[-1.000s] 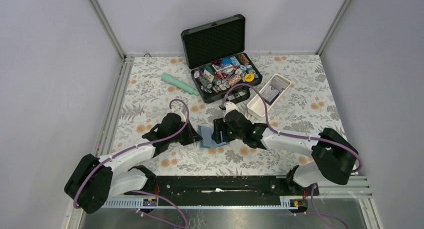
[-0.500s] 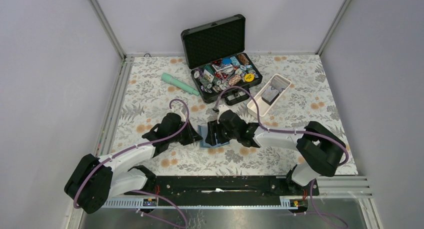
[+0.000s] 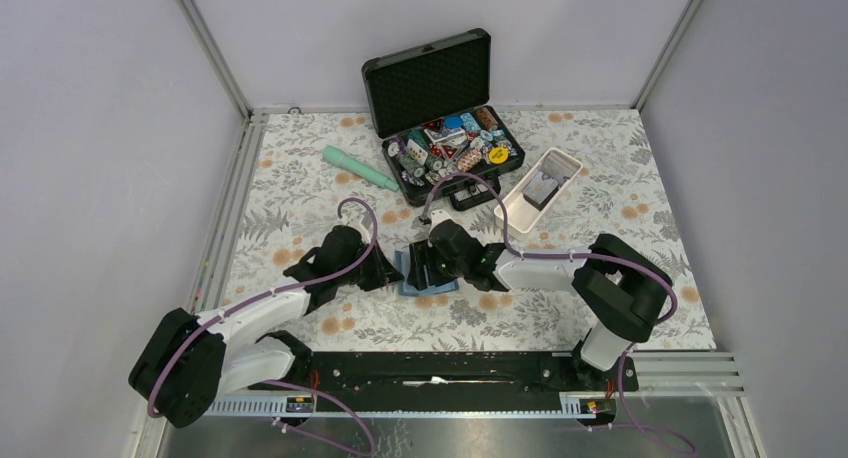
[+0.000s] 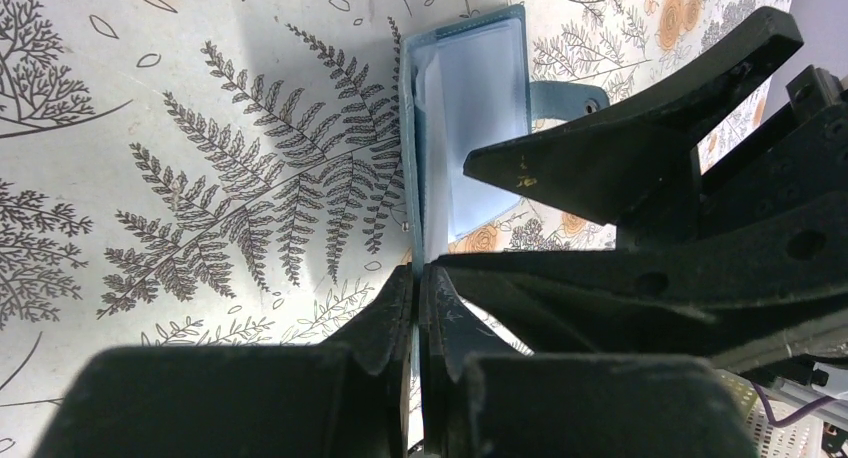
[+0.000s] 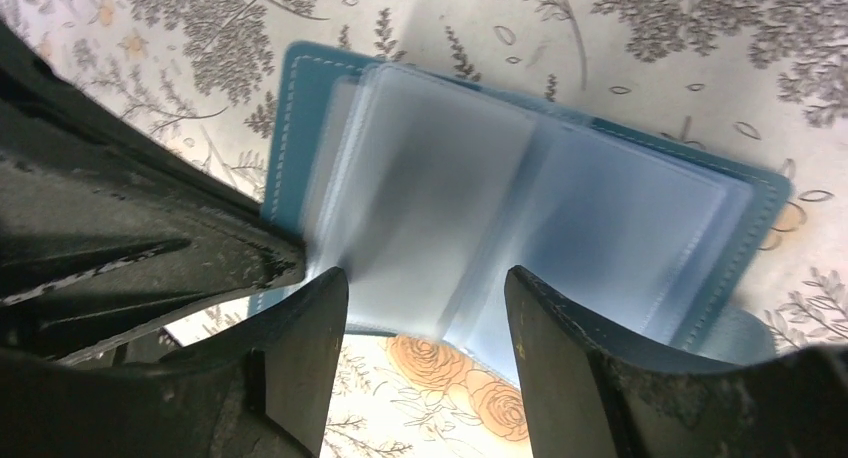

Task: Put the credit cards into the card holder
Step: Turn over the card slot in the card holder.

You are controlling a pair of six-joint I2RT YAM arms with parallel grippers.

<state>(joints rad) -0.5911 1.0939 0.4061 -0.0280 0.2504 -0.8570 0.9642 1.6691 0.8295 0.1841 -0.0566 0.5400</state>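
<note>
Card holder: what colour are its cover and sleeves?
The card holder: teal cover, pale blue sleeves; clearest in right wrist view.

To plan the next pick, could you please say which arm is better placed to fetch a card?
Probably right: the right gripper is open and empty over the card holder, nearer the white tray holding a credit card; the left gripper is shut on the holder's edge.
</note>
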